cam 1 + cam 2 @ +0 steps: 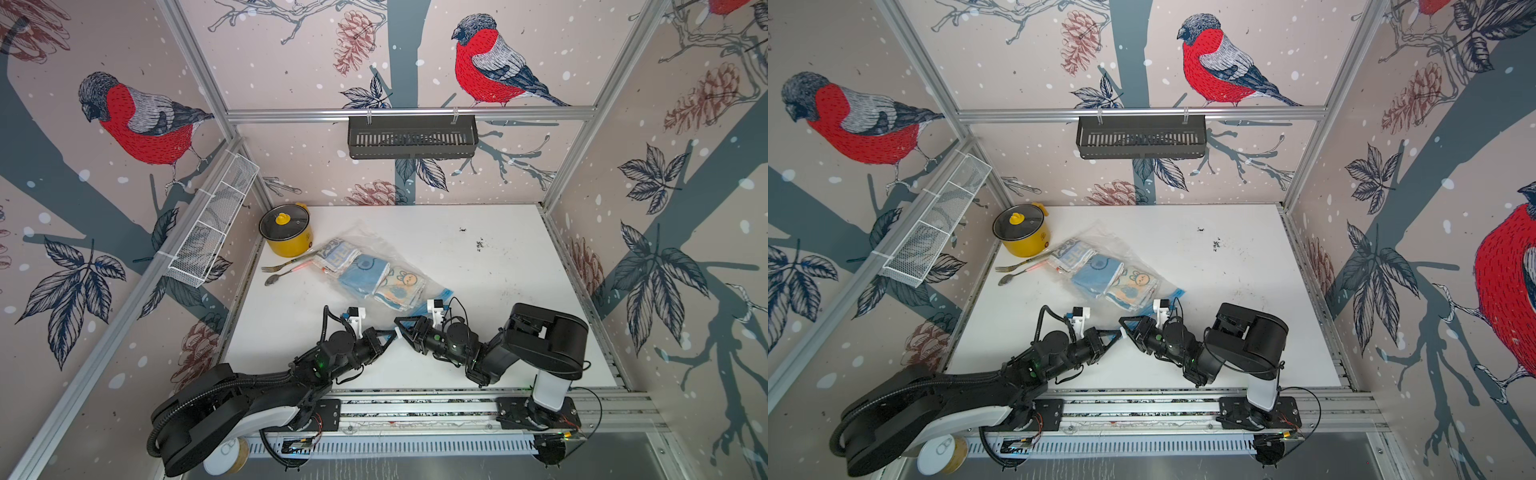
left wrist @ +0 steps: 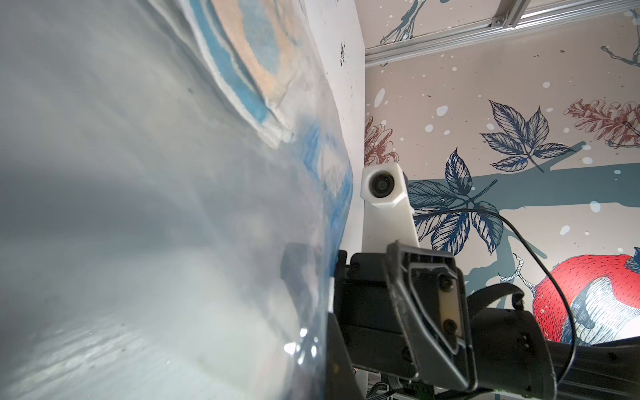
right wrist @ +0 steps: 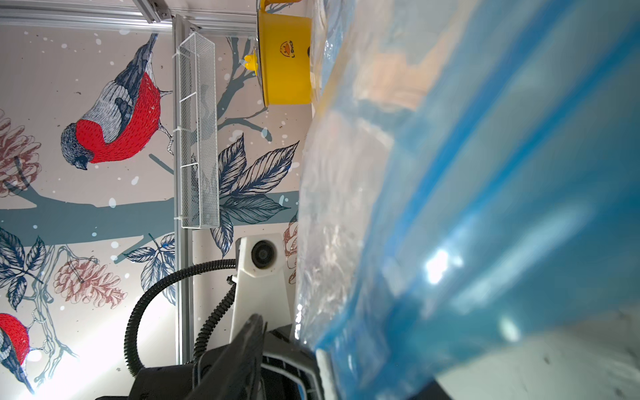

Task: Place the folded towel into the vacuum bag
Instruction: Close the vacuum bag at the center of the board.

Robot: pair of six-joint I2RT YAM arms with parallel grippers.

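The vacuum bag (image 1: 376,266) lies on the white table (image 1: 498,270) left of the middle, clear, with its blue zip strip (image 1: 442,296) at the near end. Three folded towels lie inside it: a white-and-blue one (image 1: 336,255), a blue one (image 1: 363,272) and an orange-and-blue one (image 1: 401,289). My left gripper (image 1: 388,332) is shut on the bag's near edge, and in the left wrist view the film (image 2: 173,207) rises close past its tips (image 2: 330,360). My right gripper (image 1: 398,326) meets it tip to tip, open, with the zip strip (image 3: 485,242) against one pad (image 3: 323,363).
A yellow lidded pot (image 1: 286,232) stands at the back left, with a fork (image 1: 282,264) and a spoon (image 1: 276,277) beside the bag. A white wire basket (image 1: 212,220) hangs on the left wall and a black basket (image 1: 411,137) on the back rail.
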